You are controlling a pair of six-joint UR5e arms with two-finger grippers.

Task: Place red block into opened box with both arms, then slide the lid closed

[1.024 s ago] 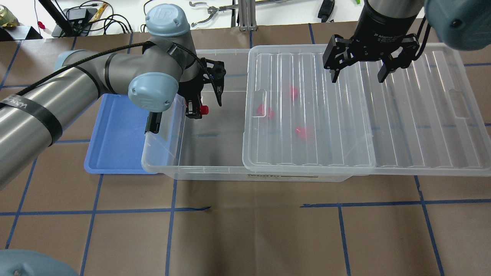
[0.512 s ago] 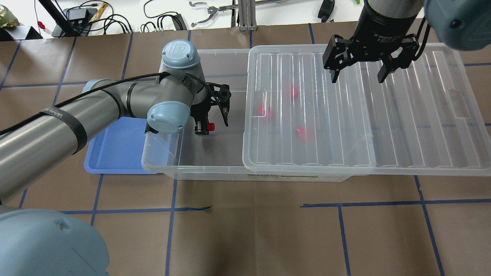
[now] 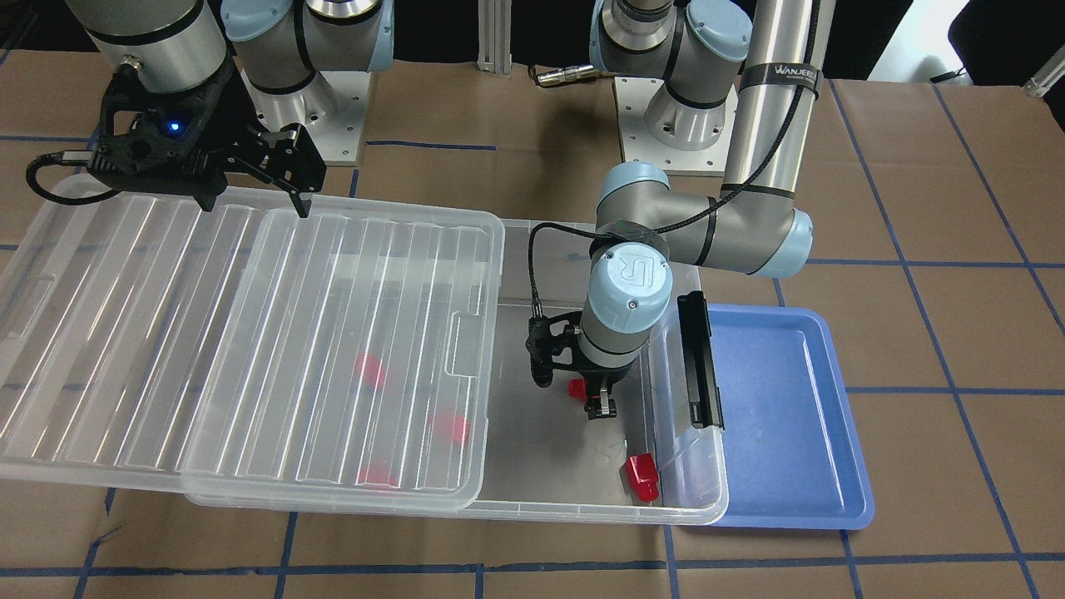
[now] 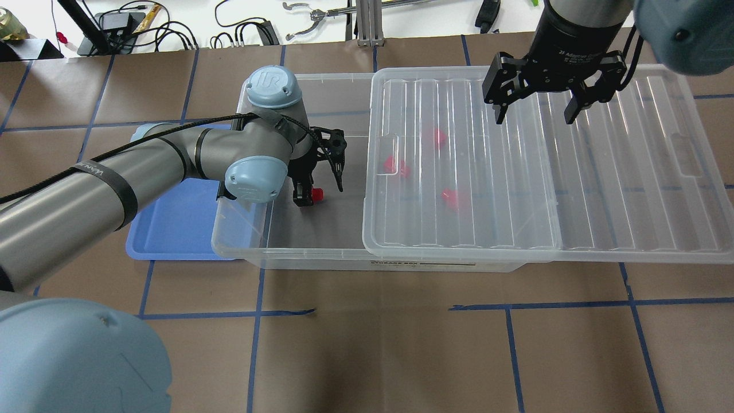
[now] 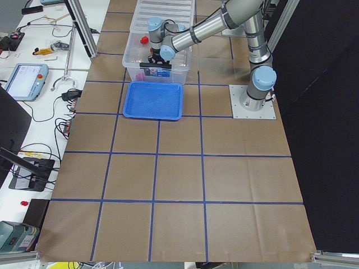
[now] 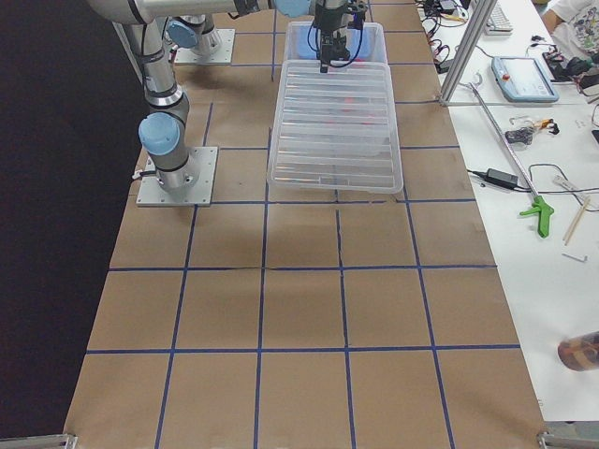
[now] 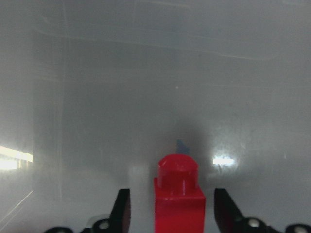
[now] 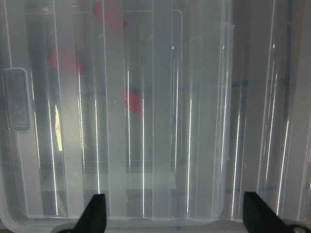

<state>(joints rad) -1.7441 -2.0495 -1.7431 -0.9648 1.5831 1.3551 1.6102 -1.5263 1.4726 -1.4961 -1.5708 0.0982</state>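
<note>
Nearest ran the clear wall of the box (image 4: pixel 321 252), its left half uncovered and its right half under the lid (image 4: pixel 459 229), which reached on past the box to the right. Hard against the box's left end lay a blue tray (image 4: pixel 172 223). A little farther in, the left gripper (image 4: pixel 321 192) hung low inside the uncovered part, pointing down. Its fingers stood partway closed around the red block (image 3: pixel 576 388), which sat between them with its stub toward the lid; whether it touched the floor could not be told. Level with it and to the right, three more red blocks (image 4: pixel 395 166) showed blurred through the lid. In the box's far left corner, by the black latch bar (image 3: pixel 699 362), lay another red block (image 3: pixel 641 478). Farthest, the right gripper (image 4: pixel 536 115) hovered above the lid's far part, fingers spread wide, holding nothing.
</note>
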